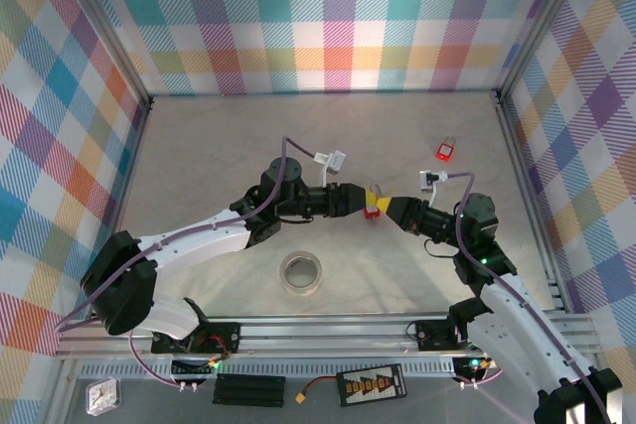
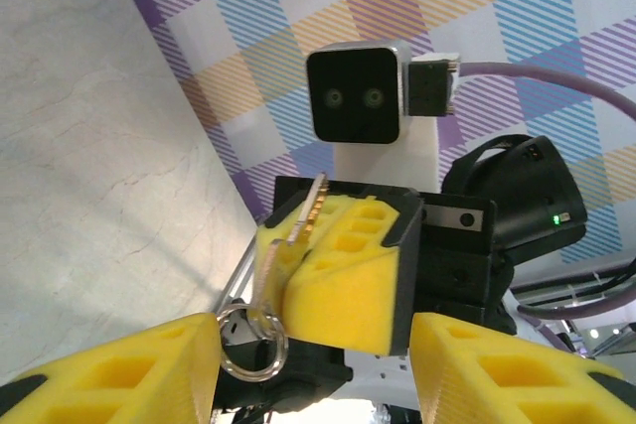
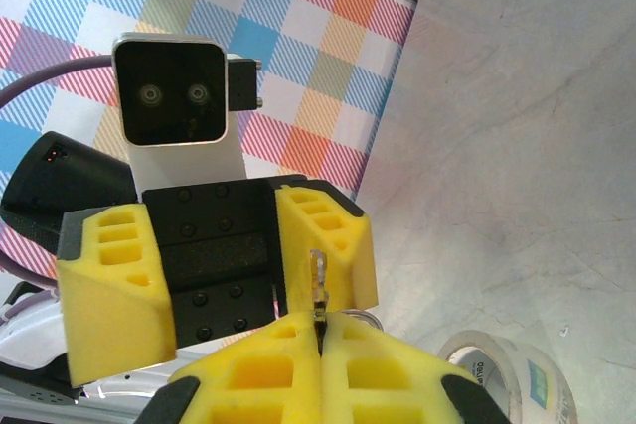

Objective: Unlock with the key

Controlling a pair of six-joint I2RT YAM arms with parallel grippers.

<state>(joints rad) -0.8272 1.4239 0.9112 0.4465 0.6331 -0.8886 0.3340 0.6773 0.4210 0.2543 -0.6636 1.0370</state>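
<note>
The small red padlock lies on the table at the back right, apart from both arms. My right gripper is shut on a metal key, whose blade sticks out past the pads. The key carries a ring that hangs beside one left pad. Both grippers meet tip to tip at mid-table. My left gripper stands open, its yellow fingers on either side of the right gripper and the ring. Seen from above, the left gripper faces the right gripper.
A roll of clear tape lies on the table in front of the grippers, also low in the right wrist view. Checked walls close in the left, back and right sides. An aluminium rail runs along the near edge.
</note>
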